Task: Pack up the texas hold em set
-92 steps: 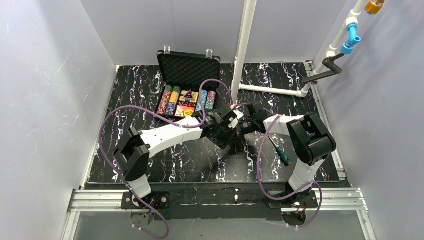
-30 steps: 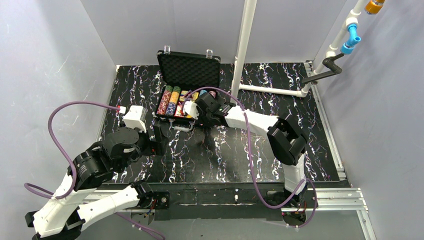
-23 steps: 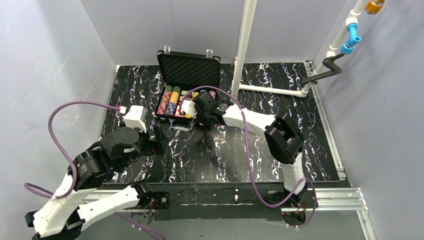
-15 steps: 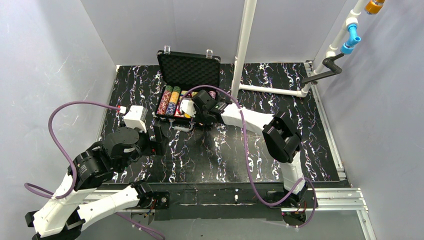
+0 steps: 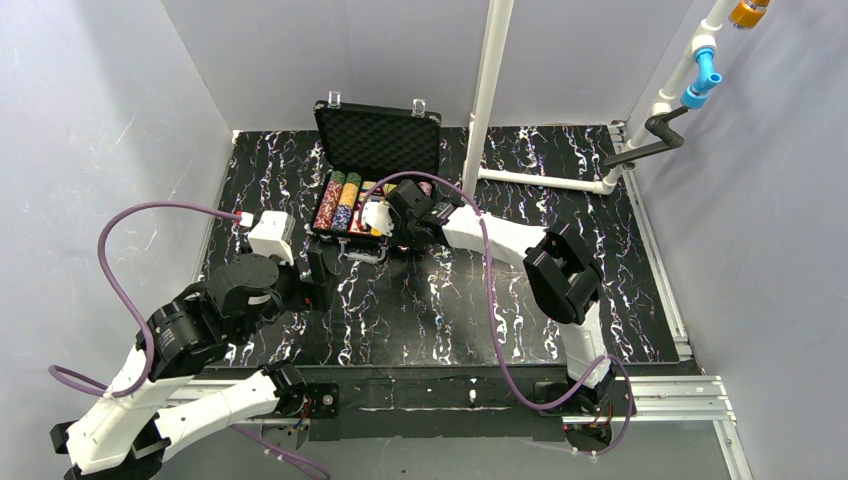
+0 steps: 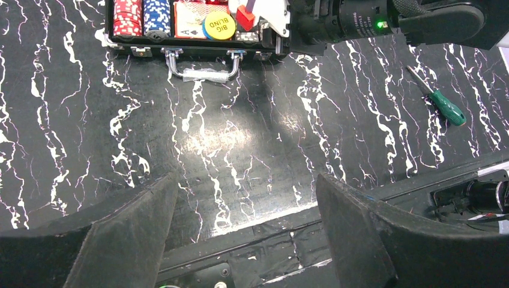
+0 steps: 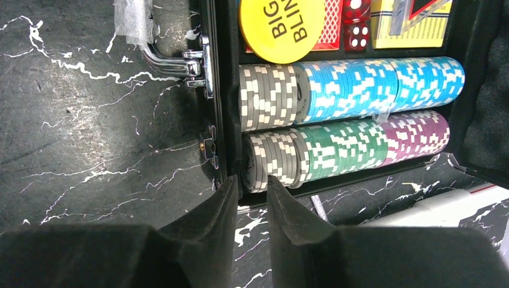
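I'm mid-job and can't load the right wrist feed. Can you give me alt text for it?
The right arm's two fingers, slightly parted and holding nothing, hover at a corner of the open black case, close to the grey end of the nearest chip row. Beyond lie a second chip row, a yellow Big Blind disc, red dice and the case's metal handle.

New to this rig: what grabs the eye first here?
The open black case at the far middle of the table, packed with colourful chip rows and a yellow Big Blind disc. The right gripper is poised at its front edge; the left gripper hangs wide open over the near side.
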Robot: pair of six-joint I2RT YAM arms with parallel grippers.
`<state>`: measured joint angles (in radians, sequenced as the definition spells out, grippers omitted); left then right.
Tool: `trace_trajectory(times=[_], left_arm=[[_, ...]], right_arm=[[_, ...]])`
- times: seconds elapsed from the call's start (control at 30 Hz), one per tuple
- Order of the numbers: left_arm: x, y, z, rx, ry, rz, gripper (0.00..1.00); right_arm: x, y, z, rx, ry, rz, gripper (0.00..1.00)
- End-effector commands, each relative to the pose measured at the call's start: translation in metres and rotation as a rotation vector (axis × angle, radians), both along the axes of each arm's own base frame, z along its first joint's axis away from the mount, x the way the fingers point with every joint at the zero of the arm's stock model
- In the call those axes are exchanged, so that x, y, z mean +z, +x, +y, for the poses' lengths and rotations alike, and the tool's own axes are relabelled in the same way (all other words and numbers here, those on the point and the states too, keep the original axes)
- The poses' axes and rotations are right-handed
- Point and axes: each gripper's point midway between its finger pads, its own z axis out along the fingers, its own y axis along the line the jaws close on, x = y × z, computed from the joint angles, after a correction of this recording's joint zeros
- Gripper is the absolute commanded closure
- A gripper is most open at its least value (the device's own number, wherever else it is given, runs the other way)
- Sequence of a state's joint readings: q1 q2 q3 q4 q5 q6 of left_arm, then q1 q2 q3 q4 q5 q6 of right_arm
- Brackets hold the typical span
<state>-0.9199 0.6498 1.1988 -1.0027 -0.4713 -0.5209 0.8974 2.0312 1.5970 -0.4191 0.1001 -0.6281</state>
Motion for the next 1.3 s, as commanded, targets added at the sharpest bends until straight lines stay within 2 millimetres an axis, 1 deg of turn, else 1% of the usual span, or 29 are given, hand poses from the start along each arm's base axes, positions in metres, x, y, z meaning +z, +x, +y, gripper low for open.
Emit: trace_trajectory(times=[0.0, 0.07, 0.13, 0.27, 0.37, 0.4, 0.47, 0.5, 0.57, 0.7, 0.77, 0.87, 0.93, 1.03, 1.13, 1.27], left_arm=[[0.0, 0.001, 0.0, 0.006, 0.01, 0.006, 0.16], [0.0, 0.001, 0.0, 0.007, 0.011, 0.008, 0.16], [-0.001, 0.001, -0.001, 0.007, 0.01, 0.009, 0.16], [-0.002, 0.004, -0.002, 0.017, 0.008, 0.009, 0.15], [-0.007, 0.007, -0.007, 0.024, 0.007, 0.021, 0.11], [-0.008, 0.008, -0.009, 0.028, 0.007, 0.027, 0.1], [-0.012, 0.011, -0.014, 0.034, 0.018, 0.049, 0.09], [-0.013, 0.012, -0.016, 0.038, 0.02, 0.059, 0.09], [-0.015, 0.014, -0.021, 0.041, 0.029, 0.079, 0.07], [-0.02, 0.017, -0.026, 0.059, 0.033, 0.112, 0.05], [-0.022, 0.017, -0.026, 0.077, 0.029, 0.126, 0.02], [-0.026, 0.018, -0.029, 0.089, 0.024, 0.148, 0.02], [-0.027, 0.018, -0.033, 0.089, 0.016, 0.166, 0.02], [-0.026, 0.016, -0.037, 0.08, -0.003, 0.179, 0.02], [-0.021, 0.017, -0.036, 0.086, -0.011, 0.174, 0.02], [-0.013, 0.021, -0.036, 0.087, 0.007, 0.177, 0.02]], right_arm=[[0.013, 0.005, 0.007, -0.029, 0.056, 0.004, 0.64], [0.019, 0.009, 0.006, -0.07, 0.078, -0.009, 0.58], [0.028, 0.016, 0.004, -0.148, 0.117, -0.019, 0.55], [0.061, 0.027, -0.003, -0.369, 0.281, 0.002, 0.51], [0.082, 0.037, -0.01, -0.577, 0.416, -0.02, 0.41], [0.087, 0.043, -0.016, -0.665, 0.44, -0.037, 0.38], [0.093, 0.048, -0.021, -0.746, 0.452, -0.048, 0.38], [0.092, 0.048, -0.022, -0.756, 0.453, -0.042, 0.39], [0.088, 0.046, -0.015, -0.732, 0.46, -0.015, 0.41], [0.069, 0.045, -0.013, -0.701, 0.398, 0.003, 0.49], [0.063, 0.045, -0.012, -0.699, 0.381, 0.009, 0.56], [0.052, 0.046, -0.008, -0.688, 0.388, 0.012, 0.59], [0.036, 0.046, -0.008, -0.669, 0.358, 0.018, 0.61], [0.019, 0.044, -0.005, -0.664, 0.309, 0.049, 0.68], [0.013, 0.041, -0.002, -0.652, 0.308, 0.072, 0.69], [0.011, 0.038, -0.003, -0.649, 0.319, 0.078, 0.69]])
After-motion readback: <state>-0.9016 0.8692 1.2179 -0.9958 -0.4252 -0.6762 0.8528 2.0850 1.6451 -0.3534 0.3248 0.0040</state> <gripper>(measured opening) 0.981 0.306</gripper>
